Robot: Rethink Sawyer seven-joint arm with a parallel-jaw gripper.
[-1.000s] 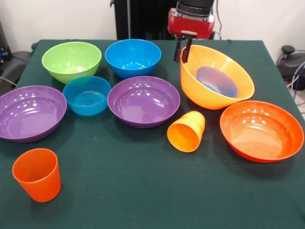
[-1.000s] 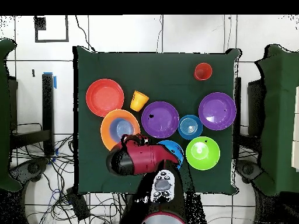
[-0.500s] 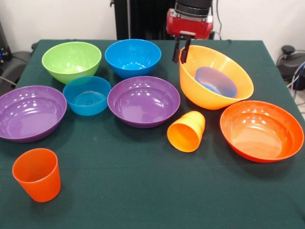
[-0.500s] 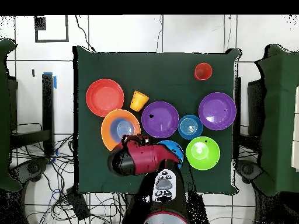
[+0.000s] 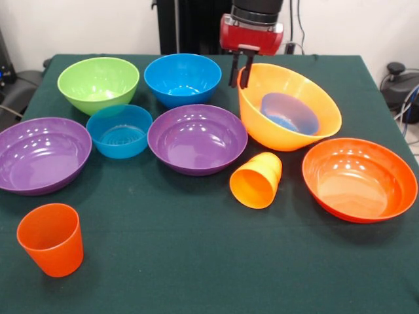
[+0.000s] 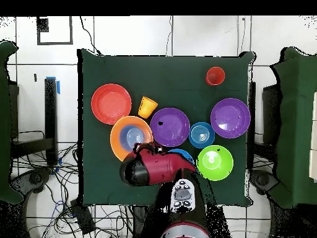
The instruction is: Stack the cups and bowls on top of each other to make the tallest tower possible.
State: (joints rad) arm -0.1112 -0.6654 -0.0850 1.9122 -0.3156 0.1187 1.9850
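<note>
Here the tool (image 5: pixel 238 75) pinches the far rim of the large yellow-orange bowl (image 5: pixel 288 134), which tilts on the counter (image 5: pixel 196 261); the purple bowl (image 5: pixel 198 139) lies just beside it, nearer the counter's middle.

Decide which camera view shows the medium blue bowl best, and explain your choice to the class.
The front view shows it best: the medium blue bowl stands whole and unobstructed between the lime green bowl and the gripper. In the overhead view the arm covers most of it, leaving only a blue sliver.
</note>
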